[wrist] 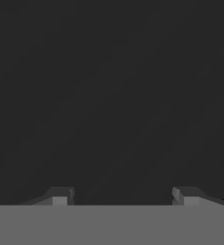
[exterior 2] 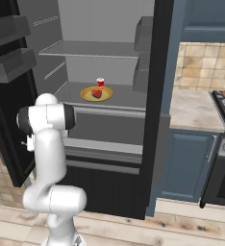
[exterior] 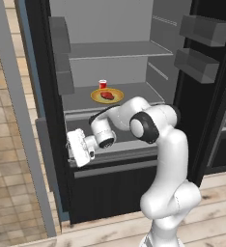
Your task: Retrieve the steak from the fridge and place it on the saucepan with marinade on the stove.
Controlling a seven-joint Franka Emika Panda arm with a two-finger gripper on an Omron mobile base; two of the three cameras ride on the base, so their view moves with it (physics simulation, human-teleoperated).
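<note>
1. The floor point(exterior 2: 191, 226) is pale wood planking.
2. A beige tiled wall point(exterior: 8, 159) shows at the left in the left base view.
3. Blue base cabinets point(exterior 2: 189, 163) carry a light stone counter point(exterior 2: 193, 108).
4. A blue upper cabinet point(exterior 2: 208, 19) hangs above a tan tile backsplash point(exterior 2: 206, 65).
5. Lighting is even and soft.

Look at the fridge point(exterior: 110, 72), its doors open: the middle shelf point(exterior: 81, 99), left of centre in the left base view, carries a yellow-rimmed plate point(exterior: 107, 96) with the steak point(exterior: 106, 95) lying on it. Just behind the plate you see a small red cup point(exterior: 103, 84) standing upright on the same shelf. The shelf above point(exterior: 115, 49) is pale grey.
</note>
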